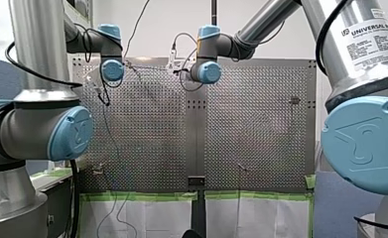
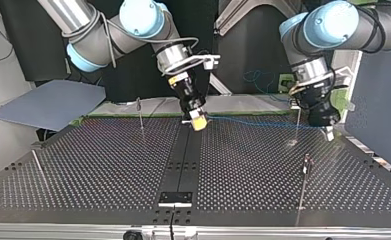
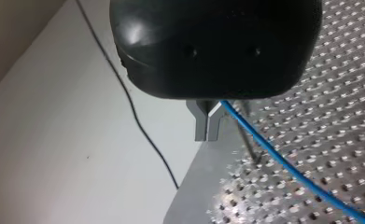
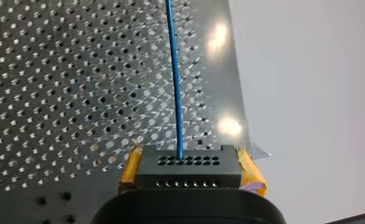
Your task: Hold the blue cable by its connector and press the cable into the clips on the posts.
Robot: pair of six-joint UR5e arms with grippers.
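Note:
The thin blue cable (image 2: 263, 123) hangs taut between my two grippers, above the far part of the perforated table (image 2: 108, 165). In the top view my right gripper (image 2: 199, 122), with yellow pads, is near the middle. It is shut on the black connector (image 4: 189, 165), and the cable (image 4: 175, 79) runs straight out ahead of it. My left gripper (image 3: 209, 137) has its metal fingers shut on the cable (image 3: 283, 161), which leaves them to one side. A thin post (image 2: 297, 122) stands just beside my left gripper (image 2: 328, 131).
More thin posts stand on the table: one (image 2: 140, 114) at the top view's left rear, a clip-topped one (image 2: 307, 165) at its right front, and a slanted rod (image 2: 39, 167) at its far left. A grey sheet (image 2: 48, 102) lies off the table's left rear corner.

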